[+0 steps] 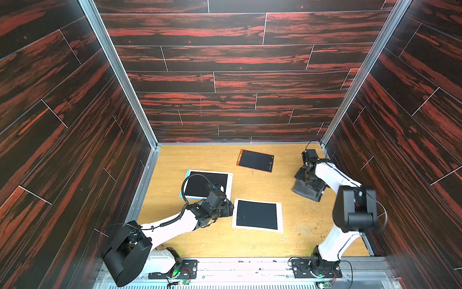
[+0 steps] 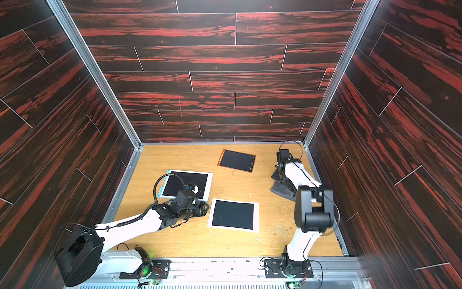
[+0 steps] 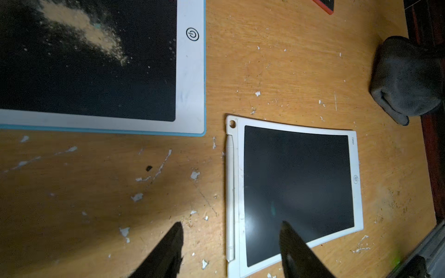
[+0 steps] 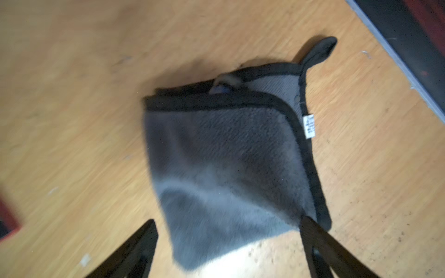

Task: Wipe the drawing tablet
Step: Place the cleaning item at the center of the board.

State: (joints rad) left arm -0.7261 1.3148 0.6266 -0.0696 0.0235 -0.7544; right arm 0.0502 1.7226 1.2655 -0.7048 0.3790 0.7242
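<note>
Three drawing tablets lie on the wooden table. The blue-edged tablet (image 1: 200,182) (image 3: 96,79) has a smear of tan powder (image 3: 91,31) on its dark screen. A white tablet (image 1: 257,215) (image 3: 298,183) lies in front with its stylus (image 3: 230,192) clipped to the side. An orange tablet (image 1: 255,160) is at the back. My left gripper (image 1: 228,209) (image 3: 231,223) is open and empty, low over the white tablet's stylus edge. My right gripper (image 1: 310,186) (image 4: 228,219) is open just above a folded grey cloth (image 1: 303,191) (image 4: 228,149) that rests on the table.
White flecks and crumbs are scattered over the table (image 1: 300,237). The cloth lies close to the right wall (image 1: 350,155), and dark wood-pattern walls close in the back and both sides. A metal rail (image 1: 250,262) runs along the front.
</note>
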